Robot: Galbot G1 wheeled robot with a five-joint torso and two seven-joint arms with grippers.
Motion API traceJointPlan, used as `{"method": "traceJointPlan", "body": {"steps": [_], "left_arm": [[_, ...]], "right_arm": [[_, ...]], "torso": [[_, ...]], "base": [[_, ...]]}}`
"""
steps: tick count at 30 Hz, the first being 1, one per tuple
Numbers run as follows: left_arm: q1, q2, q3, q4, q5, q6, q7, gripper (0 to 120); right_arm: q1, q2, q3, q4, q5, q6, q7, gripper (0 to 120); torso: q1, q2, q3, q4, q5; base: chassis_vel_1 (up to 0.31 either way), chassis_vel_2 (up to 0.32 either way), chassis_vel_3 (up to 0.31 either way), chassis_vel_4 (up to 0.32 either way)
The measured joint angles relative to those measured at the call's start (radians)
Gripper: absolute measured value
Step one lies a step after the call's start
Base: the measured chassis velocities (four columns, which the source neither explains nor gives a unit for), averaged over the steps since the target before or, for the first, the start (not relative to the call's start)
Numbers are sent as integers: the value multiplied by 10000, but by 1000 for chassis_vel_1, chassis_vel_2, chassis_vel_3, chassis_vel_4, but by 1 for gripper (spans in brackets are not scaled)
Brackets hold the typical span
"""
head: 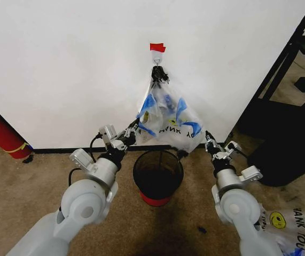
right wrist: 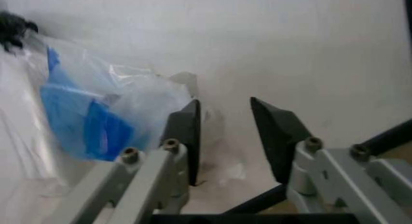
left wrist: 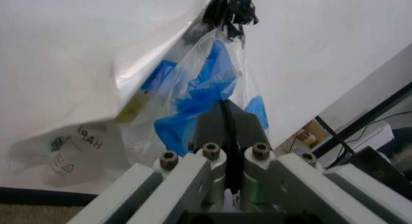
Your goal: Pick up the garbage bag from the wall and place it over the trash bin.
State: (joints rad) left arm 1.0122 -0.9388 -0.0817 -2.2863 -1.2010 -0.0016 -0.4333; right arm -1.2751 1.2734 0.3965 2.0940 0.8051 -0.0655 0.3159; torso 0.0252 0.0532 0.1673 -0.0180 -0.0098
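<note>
The garbage bag [head: 165, 120], see-through with blue handles, hangs by a black knotted top from a small hook [head: 157, 62] under red tape [head: 157, 47] on the white wall [head: 61, 64]. Directly below it on the carpet stands the black mesh trash bin [head: 158, 175] with its red base. My left gripper [head: 133, 132] is at the bag's lower left corner; in the left wrist view its gripper [left wrist: 226, 110] is shut with the bag's plastic [left wrist: 193, 89] against it. My right gripper [head: 209, 139] is open beside the bag's lower right edge, and its fingers [right wrist: 186, 137] stand apart next to the plastic [right wrist: 96, 122].
A long red cylinder [head: 0, 133] leans at the left by the black baseboard [head: 61, 150]. A large black bulky thing [head: 291, 144] and a black frame post [head: 280, 64] stand at the right. Another, whiter printed bag [head: 294, 224] lies on the carpet at the lower right.
</note>
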Motion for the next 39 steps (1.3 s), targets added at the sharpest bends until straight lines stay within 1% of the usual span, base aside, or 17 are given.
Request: {"method": "traceJointPlan", "body": {"steps": [4, 6, 7, 11, 12, 13, 14, 15, 16, 17, 19, 20, 23, 26, 27, 33, 39], "left_arm": [[1, -12, 25, -79, -1, 6, 1, 0], [31, -72, 52, -126, 1, 12, -1, 0], [31, -72, 52, -126, 1, 12, -1, 0], [147, -165, 117, -197, 71, 26, -4, 0], [156, -170, 121, -200, 76, 26, -4, 0], [184, -187, 142, -220, 98, 28, -4, 0], [190, -196, 155, -236, 114, 30, -4, 0], [190, -196, 155, -236, 114, 30, -4, 0], [193, -206, 167, -261, 135, 36, -4, 0], [197, -212, 173, -290, 148, 44, -8, 0], [239, -221, 178, -339, 163, 61, -10, 0], [239, -221, 178, -339, 163, 61, -10, 0], [303, -241, 197, -352, 199, 73, -10, 0], [304, -277, 203, -352, 209, 75, -6, 0], [304, -277, 203, -352, 209, 75, -6, 0], [238, -281, 207, -326, 202, 80, 17, 0], [253, -275, 209, -283, 200, 80, 37, 0]], "right_arm": [[-394, -368, 106, 607, -1040, -97, -276, 48], [-599, -773, 38, 994, -1797, -151, -778, 58], [-599, -773, 38, 994, -1797, -151, -778, 58], [-610, -1636, -281, 1498, -2733, -467, -1812, 74], [-565, -1759, -338, 1533, -2859, -542, -1934, 75], [-230, -2424, -702, 1585, -3509, -879, -2455, 82], [8, -2767, -894, 1580, -3724, -1052, -2630, 87], [8, -2767, -894, 1580, -3724, -1052, -2630, 87], [370, -3123, -1201, 1537, -3865, -1288, -2709, 90], [736, -3412, -1568, 1462, -3880, -1477, -2716, 95], [1880, -3943, -2643, 1142, -3785, -1908, -2480, 99], [1880, -3943, -2643, 1142, -3785, -1908, -2480, 99], [3090, -4125, -3892, 776, -3285, -2410, -1974, 100], [3942, -3976, -4541, 524, -2698, -2960, -1198, 100], [3942, -3976, -4541, 524, -2698, -2960, -1198, 100], [4293, -3770, -4671, 514, -1128, -3676, -11, 100], [4563, -3721, -4749, 401, -325, -4211, 621, 100]], "torso": [[0, 0, 0, -1, -1], [0, 1, 0, -2, -2], [0, 1, 0, -2, -2], [0, 0, 0, -3, 0], [0, 1, 0, -3, -2], [0, 0, 0, -1, 0], [0, 0, 1, 0, -1], [0, 0, 1, 0, -1], [0, 1, 1, -2, -2], [0, 1, 1, -2, -2], [1, 1, 1, 3, -2], [1, 1, 1, 3, -2], [2, 0, 2, 0, 0], [2, 0, 2, 3, -2], [2, 0, 2, 3, -2], [2, 0, 1, -3, -1], [1, 0, 1, -2, -2]], "base": [[0, 0, 0, 0], [0, 0, 0, 0], [0, 0, 0, 0], [0, 0, 0, 0], [0, 0, 0, 0], [0, 0, 0, 0], [0, 0, 0, 0], [0, 0, 0, 0], [0, 0, 0, 0], [0, 0, 0, 0], [0, 0, 0, 0], [0, 0, 0, 0], [0, 0, 0, 0], [0, 0, 0, 0], [0, 0, 0, 0], [0, 0, 0, 0], [0, 0, 0, 0]]}}
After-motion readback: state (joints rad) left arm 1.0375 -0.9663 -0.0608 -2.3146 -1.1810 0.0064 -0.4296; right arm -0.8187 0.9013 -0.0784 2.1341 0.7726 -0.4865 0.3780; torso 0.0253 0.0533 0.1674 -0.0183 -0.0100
